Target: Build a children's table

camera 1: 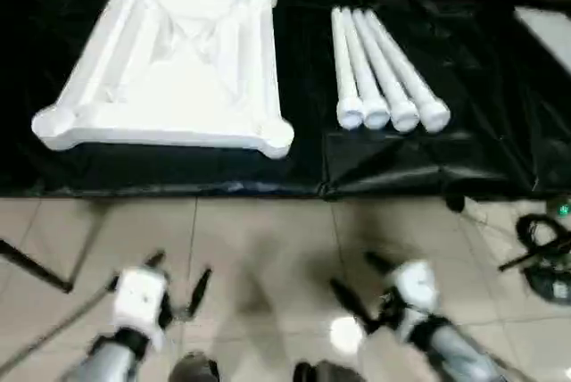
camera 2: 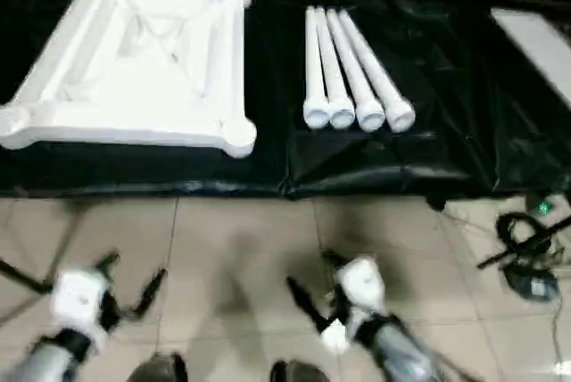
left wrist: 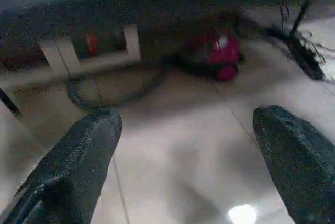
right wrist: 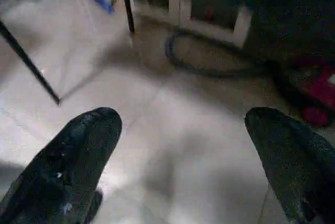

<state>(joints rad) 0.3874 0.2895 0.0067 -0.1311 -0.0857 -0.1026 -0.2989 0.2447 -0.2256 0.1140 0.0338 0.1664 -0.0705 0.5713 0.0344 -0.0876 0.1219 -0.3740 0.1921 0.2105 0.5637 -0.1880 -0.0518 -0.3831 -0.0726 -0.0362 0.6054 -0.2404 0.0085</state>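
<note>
Both claws spread and empty: left gripper, right gripper. Legs look light, stiff, slick; I'd pinch mid-tube. Tabletop rigid, grab its rim

Both grippers hang low over the beige tiled floor, short of the black-draped counter, each with its black fingers spread wide and nothing between them: the left gripper and the right gripper. On the counter, a strip of bare black cloth separates the white plastic ribbed tabletop from the four white tapered tube legs, which lie touching side by side. Right of the legs the cloth is open. Black cables clutter the floor at the far right.
</note>
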